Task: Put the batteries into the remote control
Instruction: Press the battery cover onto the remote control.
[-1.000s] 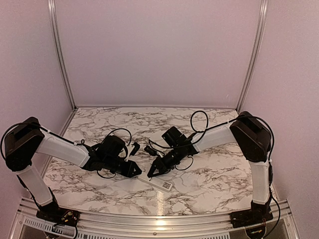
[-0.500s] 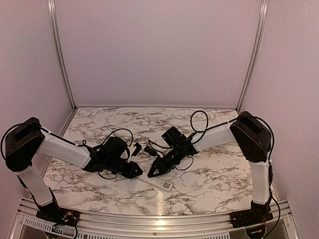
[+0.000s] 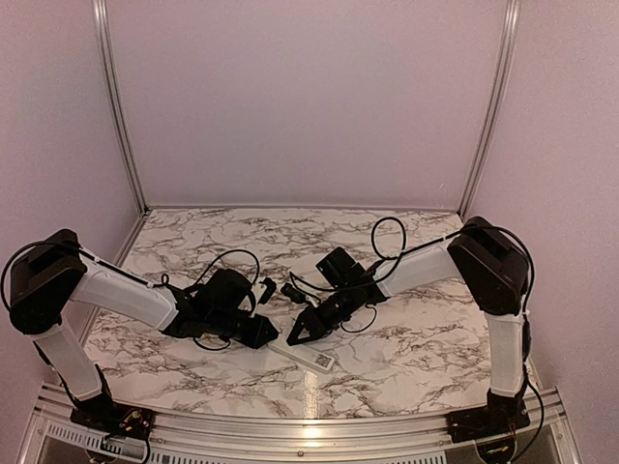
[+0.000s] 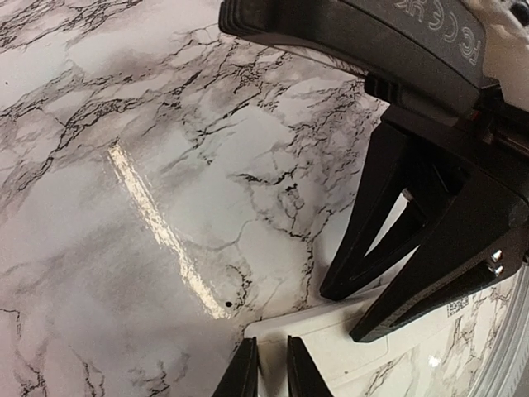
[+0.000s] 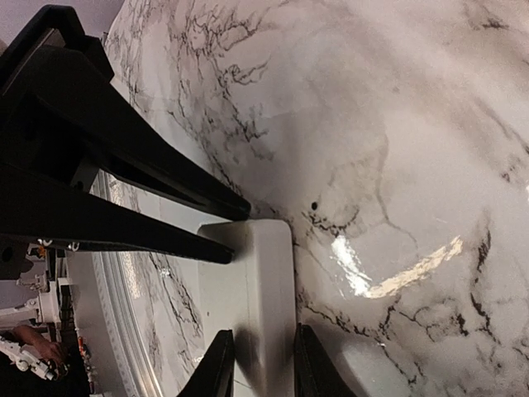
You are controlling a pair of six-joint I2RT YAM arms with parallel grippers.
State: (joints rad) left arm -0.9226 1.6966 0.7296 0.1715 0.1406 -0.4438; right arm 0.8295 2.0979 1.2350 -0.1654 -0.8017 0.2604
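Remote control [image 3: 311,356] is laid flat on the marble table [image 3: 416,348], clamped across its width by the right gripper [image 5: 262,331]; the left gripper [image 4: 269,356] is set at its end, jaws narrowed to a slit, grip not tellable. Farther back two small dark bits [image 3: 288,290] are seen, batteries not confirmed. Remote could be skidded or twisted on slick marble if pushed by the left fingers [image 4: 245,370].

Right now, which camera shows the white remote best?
The right wrist view: the slim white plastic remote control looks big and close there. The top view shows it tiny and partly hidden. The left wrist view catches much of the remote's length.
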